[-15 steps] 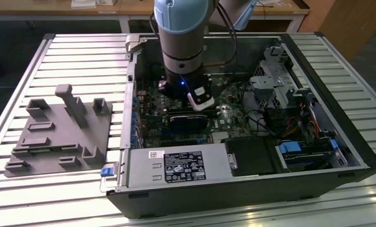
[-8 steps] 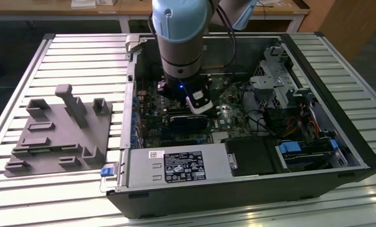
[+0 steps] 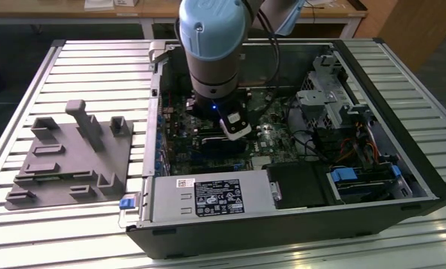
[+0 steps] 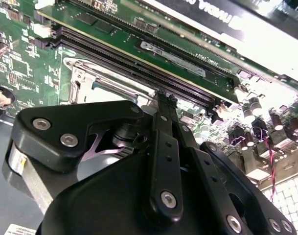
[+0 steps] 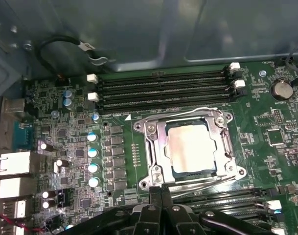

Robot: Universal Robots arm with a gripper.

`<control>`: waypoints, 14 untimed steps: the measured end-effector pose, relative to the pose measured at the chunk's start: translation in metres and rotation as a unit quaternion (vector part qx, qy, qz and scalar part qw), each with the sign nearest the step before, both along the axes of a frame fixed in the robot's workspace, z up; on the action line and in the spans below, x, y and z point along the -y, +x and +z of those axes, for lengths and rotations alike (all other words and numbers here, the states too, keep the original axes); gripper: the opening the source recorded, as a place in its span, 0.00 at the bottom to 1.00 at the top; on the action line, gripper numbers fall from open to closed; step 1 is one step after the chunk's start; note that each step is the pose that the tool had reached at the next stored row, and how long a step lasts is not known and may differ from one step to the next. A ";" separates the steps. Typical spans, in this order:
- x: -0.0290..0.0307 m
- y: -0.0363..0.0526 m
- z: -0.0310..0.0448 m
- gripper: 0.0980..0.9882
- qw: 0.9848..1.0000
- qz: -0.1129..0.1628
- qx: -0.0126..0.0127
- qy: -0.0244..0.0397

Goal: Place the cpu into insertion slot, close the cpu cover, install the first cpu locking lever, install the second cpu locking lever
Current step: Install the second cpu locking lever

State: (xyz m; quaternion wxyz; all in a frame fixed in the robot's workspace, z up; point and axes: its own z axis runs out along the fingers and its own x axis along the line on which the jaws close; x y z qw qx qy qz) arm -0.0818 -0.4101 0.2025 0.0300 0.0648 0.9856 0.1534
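In the first wrist view the cpu shows its pale silvery face lying flat in the insertion slot on the green board. The cpu cover, a silvery frame plate, lies down flat around it. Thin wire levers run along two opposite sides of the frame, one on the far side and one on the side nearest my gripper. My gripper is shut, its tips together right at that nearer lever's edge of the socket. The second wrist view has my gripper over a corner of the cover. My arm reaches down into the case in the exterior view, gripper low over the board.
Black memory slots flank the socket, with more beside my gripper. A long black card runs beyond them. The grey power supply, drive cage and case walls hem in the board. A grey fixture plate lies outside on the slatted table.
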 end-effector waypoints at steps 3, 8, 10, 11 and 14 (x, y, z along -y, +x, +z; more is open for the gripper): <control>0.0014 -0.0026 -0.0013 0.01 1.000 0.000 0.000 0.009; 0.0016 -0.0043 -0.0048 0.01 1.000 0.000 0.000 0.015; 0.0016 -0.0052 -0.0056 0.01 1.000 0.000 0.000 0.015; 0.0014 -0.0056 -0.0058 0.01 1.000 0.000 0.000 0.015; 0.0001 -0.0061 -0.0066 0.01 1.000 0.001 0.000 0.015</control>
